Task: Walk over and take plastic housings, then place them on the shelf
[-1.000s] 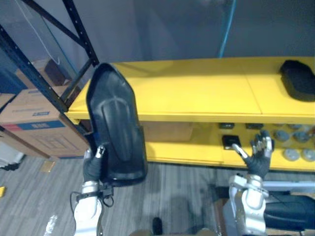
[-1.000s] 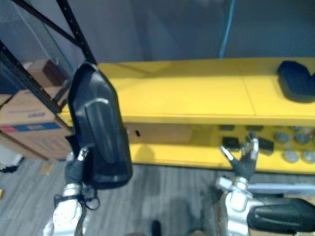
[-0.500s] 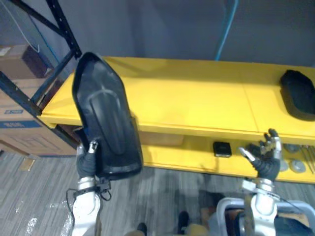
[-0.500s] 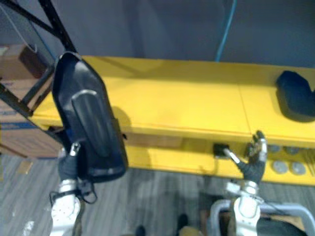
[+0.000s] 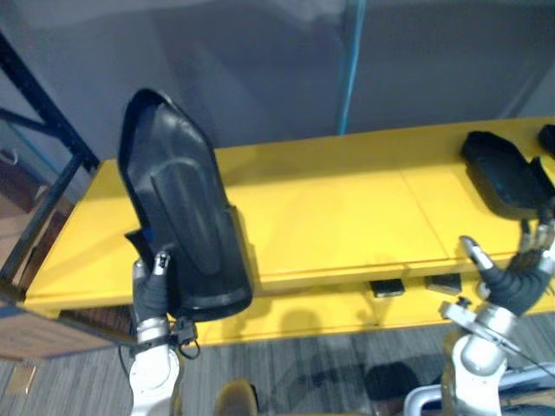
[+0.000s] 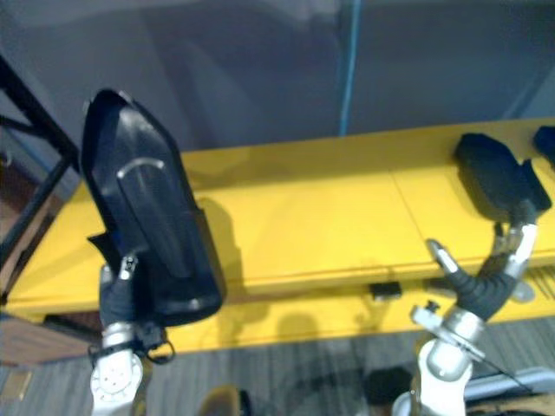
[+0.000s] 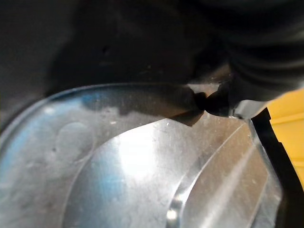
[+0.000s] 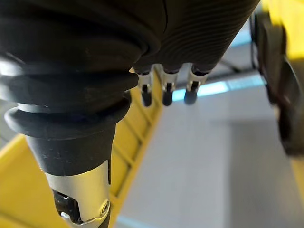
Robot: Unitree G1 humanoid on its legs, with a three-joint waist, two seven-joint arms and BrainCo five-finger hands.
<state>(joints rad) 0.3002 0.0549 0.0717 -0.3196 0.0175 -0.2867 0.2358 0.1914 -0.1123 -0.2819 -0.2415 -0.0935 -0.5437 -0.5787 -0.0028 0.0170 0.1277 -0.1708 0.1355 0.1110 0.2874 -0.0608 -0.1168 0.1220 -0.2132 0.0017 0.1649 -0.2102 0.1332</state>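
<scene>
Before the left end of the shelf (image 5: 347, 217), your left hand (image 5: 152, 295) grips the housing (image 5: 182, 225) upright by its base — right hand (image 5: 516, 282) open and empty, near a second housing (image 5: 499, 173) lying on that shelf.

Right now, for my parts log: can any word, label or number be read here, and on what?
None can be read. The large black plastic housing gripped by the left hand shows no marking; the yellow shelf, the flat black housing lying on it and the small black blocks beneath show no legible print. The right hand is open.
</scene>
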